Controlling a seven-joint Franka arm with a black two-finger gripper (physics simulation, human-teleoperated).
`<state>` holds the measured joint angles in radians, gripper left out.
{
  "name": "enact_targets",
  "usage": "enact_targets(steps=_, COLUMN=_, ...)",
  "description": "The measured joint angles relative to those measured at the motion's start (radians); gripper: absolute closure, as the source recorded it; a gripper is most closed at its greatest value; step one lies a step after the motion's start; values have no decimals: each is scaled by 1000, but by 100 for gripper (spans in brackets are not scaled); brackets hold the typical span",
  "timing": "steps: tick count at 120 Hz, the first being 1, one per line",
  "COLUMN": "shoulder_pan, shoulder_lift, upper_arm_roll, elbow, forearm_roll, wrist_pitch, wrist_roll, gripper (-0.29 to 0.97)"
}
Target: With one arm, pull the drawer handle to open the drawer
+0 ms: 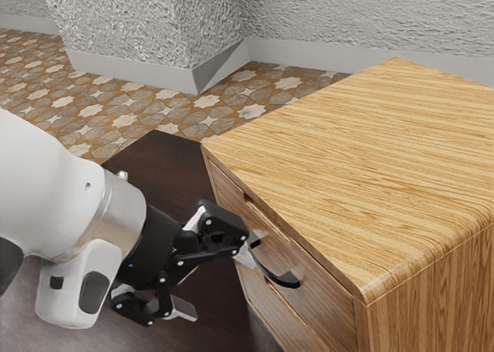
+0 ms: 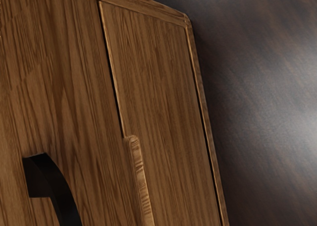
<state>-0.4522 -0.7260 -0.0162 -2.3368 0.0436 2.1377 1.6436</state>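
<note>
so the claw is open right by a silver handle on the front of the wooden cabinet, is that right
Not quite: the handle is black, not silver, as the exterior view shows. The rest holds: the claw is open right by it, at the front of the wooden cabinet.

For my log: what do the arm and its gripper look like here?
The arm is glossy white and rounded, ending in a silver metal ring and a black wrist. The gripper is black, with jointed linkages and pale grey pads.
</note>
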Motion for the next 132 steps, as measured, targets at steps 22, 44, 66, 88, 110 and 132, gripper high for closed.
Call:
enact_targets(steps=22, shoulder_pan=18, shoulder_lift=9, upper_arm_roll=-1, elbow=-2, forearm_roll=-6, wrist_pitch=11, wrist_roll=-25, gripper=0)
enact_targets(steps=44, shoulder_pan=30, shoulder_lift=17, upper_arm_roll=-1, elbow=-4, forearm_roll=-8, wrist_pitch=22, wrist_roll=-44, gripper=0)
enact_targets(steps=66, shoulder_pan=41, shoulder_lift=36, upper_arm_roll=-1, elbow=-18, forearm_roll=-8, wrist_pitch=40, wrist_roll=-64, gripper=0)
enact_targets(steps=88, shoulder_pan=56, shoulder_lift=48, upper_arm_roll=-1, elbow=-25, forearm_roll=-8, wrist_pitch=62, wrist_roll=-82, gripper=0)
enact_targets(steps=110, shoulder_pan=58, shoulder_lift=59, upper_arm_roll=-1, elbow=-29, forearm_roll=-8, wrist_pitch=85, wrist_roll=-96, gripper=0)
enact_targets(steps=132, shoulder_pan=58, shoulder_lift=72, upper_arm_roll=-1, elbow=-30, forearm_roll=-8, wrist_pitch=95, wrist_roll=-109, gripper=0)
